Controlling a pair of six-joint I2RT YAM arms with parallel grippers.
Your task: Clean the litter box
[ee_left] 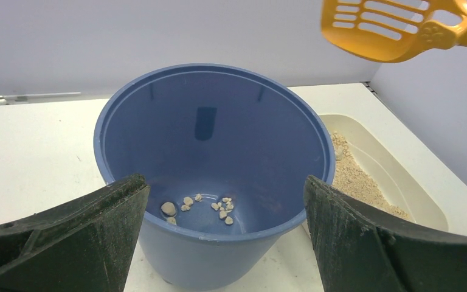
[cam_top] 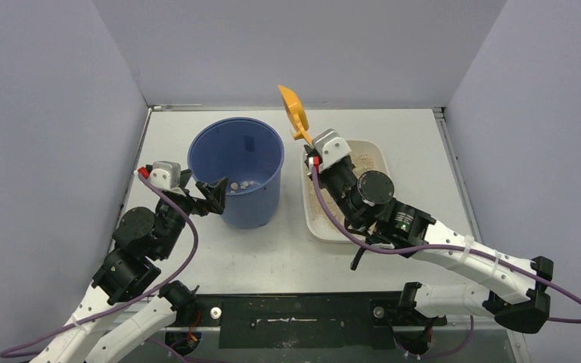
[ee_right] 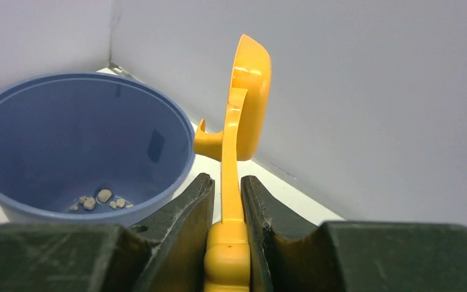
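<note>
One shallow, cream-white plastic litter box, rectangular with rounded corners and holding a bed of tan, sandy granules, sits on the white table just right of a single tall, round blue bucket. The right hand is clamped shut on the handle of the lone orange plastic scoop, holding it on edge in the air near the back wall, above the table's far side between bucket and tray. Seen from the left wrist, the scoop's bowl is cut with rows of narrow slots, and a paw-print relief marks its neck. The left hand stands wide open, its two matte black fingers on either side of the bucket's near rim, gripping nothing. Roughly a dozen small, pale, pebble-like clumps lie on the bucket's smooth floor.
</note>
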